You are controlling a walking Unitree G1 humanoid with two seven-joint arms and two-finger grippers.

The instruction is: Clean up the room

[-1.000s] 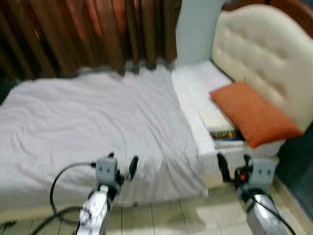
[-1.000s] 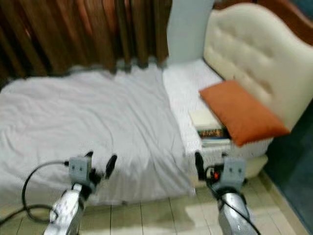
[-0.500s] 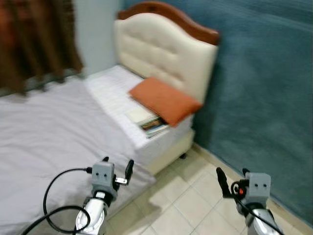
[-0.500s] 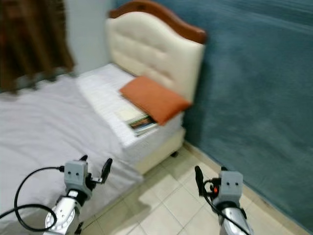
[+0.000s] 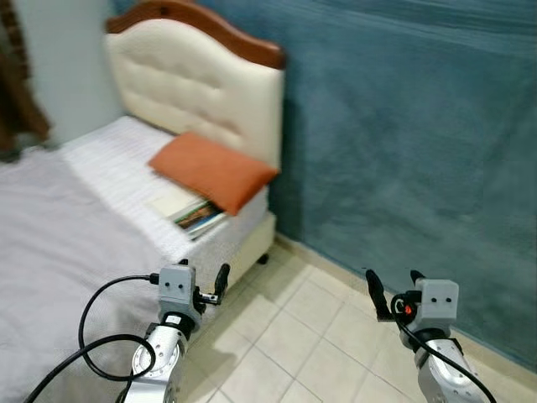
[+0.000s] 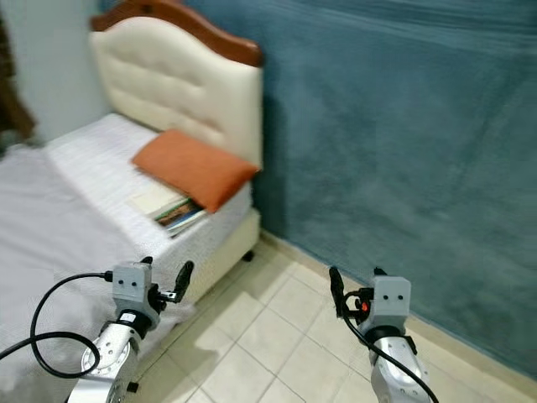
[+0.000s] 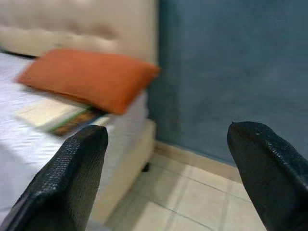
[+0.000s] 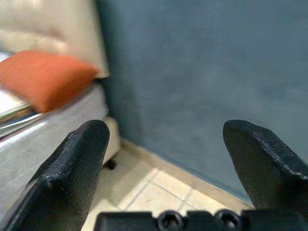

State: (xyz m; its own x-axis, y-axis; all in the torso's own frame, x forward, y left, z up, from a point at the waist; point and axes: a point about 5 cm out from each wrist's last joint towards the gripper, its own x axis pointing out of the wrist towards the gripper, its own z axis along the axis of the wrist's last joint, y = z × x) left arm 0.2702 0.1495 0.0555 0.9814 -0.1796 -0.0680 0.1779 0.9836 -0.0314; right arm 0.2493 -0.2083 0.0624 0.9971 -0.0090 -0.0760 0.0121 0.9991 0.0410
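A bed [image 5: 50, 252] with a pale grey sheet takes up the left side, under a cream tufted headboard [image 5: 189, 84] with a brown wooden rim. An orange pillow [image 5: 210, 168] lies at the head end, partly over a small stack of books [image 5: 186, 211] near the mattress edge. My left gripper [image 5: 203, 277] is held low beside the bed's corner, open and holding nothing; in the left wrist view its fingers [image 7: 72, 178] frame the floor and teal wall. My right gripper [image 5: 394, 287] hovers over the floor, open and holding nothing.
A teal textured wall [image 5: 403, 143] runs along the right, meeting beige floor tiles [image 5: 285, 336] at a skirting. A black cable [image 5: 96, 336] loops off my left arm. A dark curtain edge [image 5: 13, 92] shows at the far left.
The camera has swung to the right, so the bed and pillow slid left and the teal wall came in. Both grippers stay open in the same pose.
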